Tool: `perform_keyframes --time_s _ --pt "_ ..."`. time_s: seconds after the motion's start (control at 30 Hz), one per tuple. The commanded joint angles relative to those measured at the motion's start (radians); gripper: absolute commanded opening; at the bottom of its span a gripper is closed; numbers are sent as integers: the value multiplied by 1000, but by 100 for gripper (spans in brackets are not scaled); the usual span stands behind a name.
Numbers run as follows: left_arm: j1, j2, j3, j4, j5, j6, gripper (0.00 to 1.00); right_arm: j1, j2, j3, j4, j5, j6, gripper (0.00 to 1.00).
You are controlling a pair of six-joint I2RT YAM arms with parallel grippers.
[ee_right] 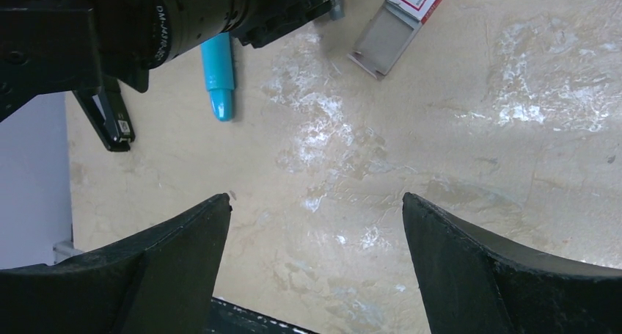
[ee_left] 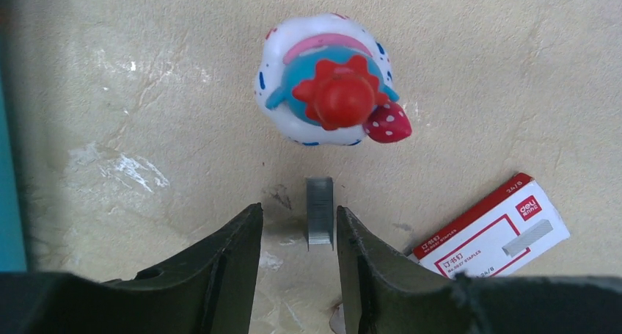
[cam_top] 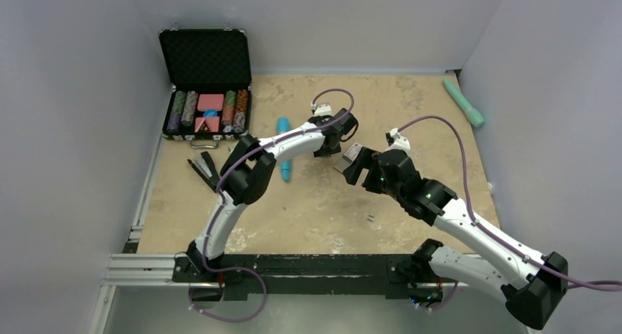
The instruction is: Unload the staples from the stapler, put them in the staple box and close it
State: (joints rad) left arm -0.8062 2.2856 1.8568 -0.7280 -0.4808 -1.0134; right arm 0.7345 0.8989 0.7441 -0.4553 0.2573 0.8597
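Our left end effector [ee_left: 298, 213] is spread astride the staples [ee_left: 320, 211] on the bench [ee_left: 147, 92]. We judge the next move is a gentle, centred pinch. Our right end effector [ee_right: 315, 202] gapes empty.

Staples [ee_left: 320, 211]: a short grey strip of joined silvery staples lying flat on the table [ee_left: 147, 92] between the parted fingers of the left gripper [ee_left: 298, 209], a gap on its left side; stapler [cam_top: 205, 171]: black, splayed open, well apart at the table's left edge.
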Motion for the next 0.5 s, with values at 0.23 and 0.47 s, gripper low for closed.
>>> perform_keyframes --time_s 0.23,0.47 --pt "-5 43 80 -20 -18 -4 35 3 -23 8 49 -32 -39 91" --pt "-6 52 93 -52 31 -6 28 2 -36 15 39 -33 -45 91"
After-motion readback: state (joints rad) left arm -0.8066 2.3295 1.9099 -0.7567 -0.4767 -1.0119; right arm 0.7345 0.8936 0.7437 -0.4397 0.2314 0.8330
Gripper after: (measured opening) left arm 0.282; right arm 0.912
